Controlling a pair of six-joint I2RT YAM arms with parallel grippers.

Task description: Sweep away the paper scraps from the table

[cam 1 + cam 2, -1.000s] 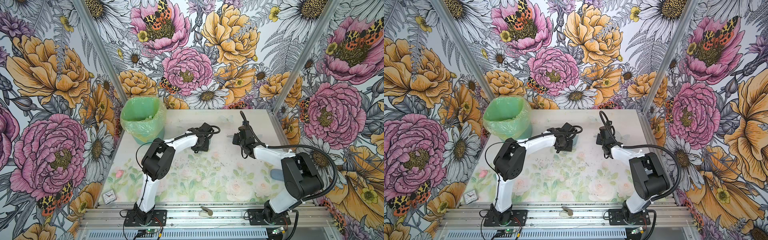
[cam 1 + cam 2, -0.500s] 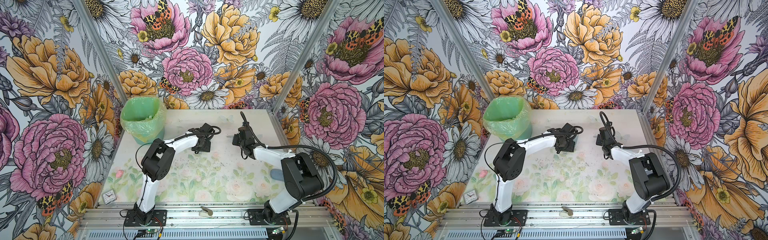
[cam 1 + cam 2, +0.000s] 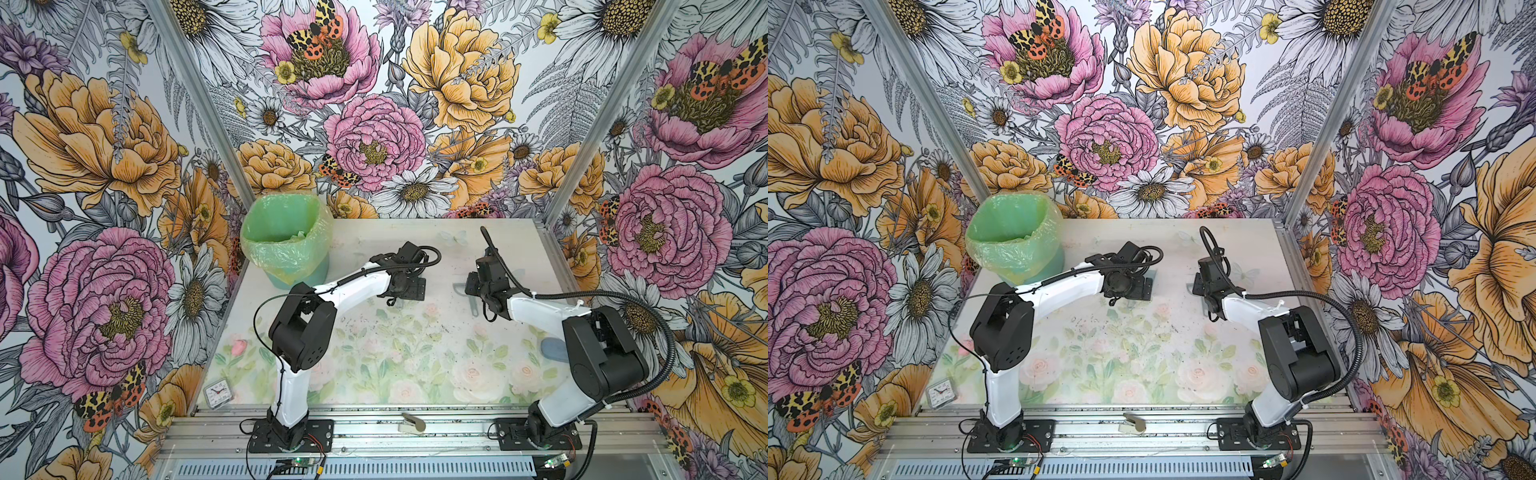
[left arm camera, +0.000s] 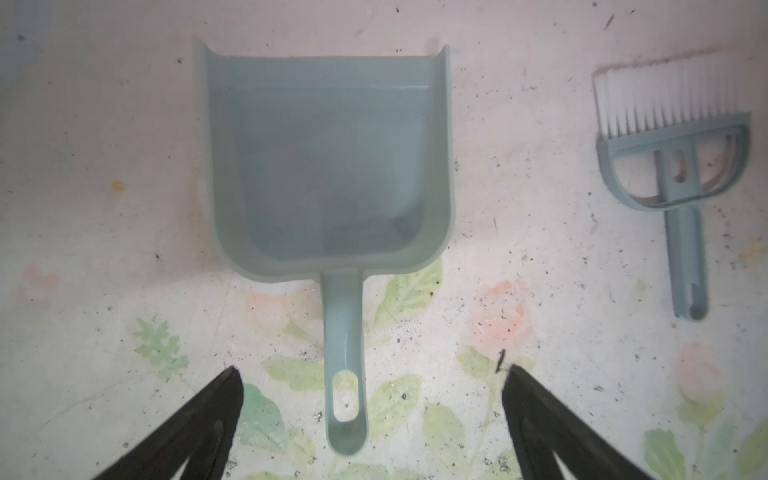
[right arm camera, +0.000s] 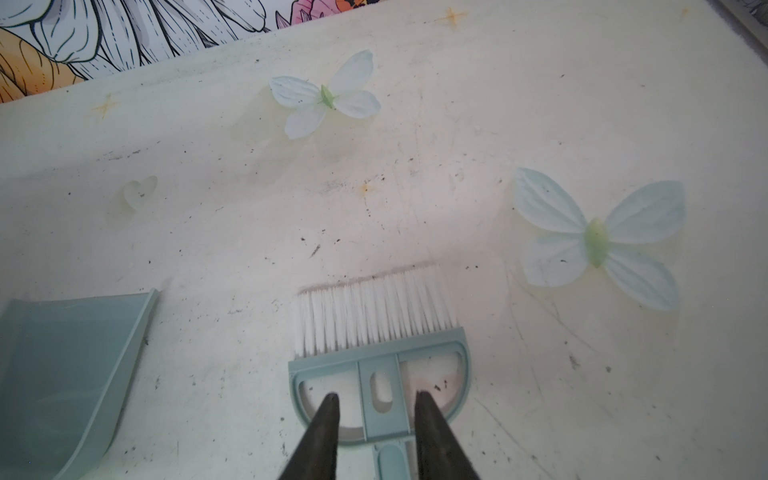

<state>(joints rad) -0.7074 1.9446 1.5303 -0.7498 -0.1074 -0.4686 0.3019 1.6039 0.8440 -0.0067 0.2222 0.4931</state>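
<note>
A pale, flat table (image 3: 419, 355)
Faint pink roses (image 3: 470, 372) and green leaves (image 3: 472, 345) are printed on it, tiny dark specks (image 3: 365, 321) dot it, and metal bars (image 3: 374, 420) edge it.

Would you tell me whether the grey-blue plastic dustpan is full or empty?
Nearly empty: the grey-blue plastic dustpan holds only some dark dust near its handle; no paper scraps inside.

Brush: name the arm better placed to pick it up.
Right. The right gripper sits over the brush, jaws slightly apart on either side of its handle. The left gripper hangs wide open over the dustpan handle, with the brush off to its side.
</note>
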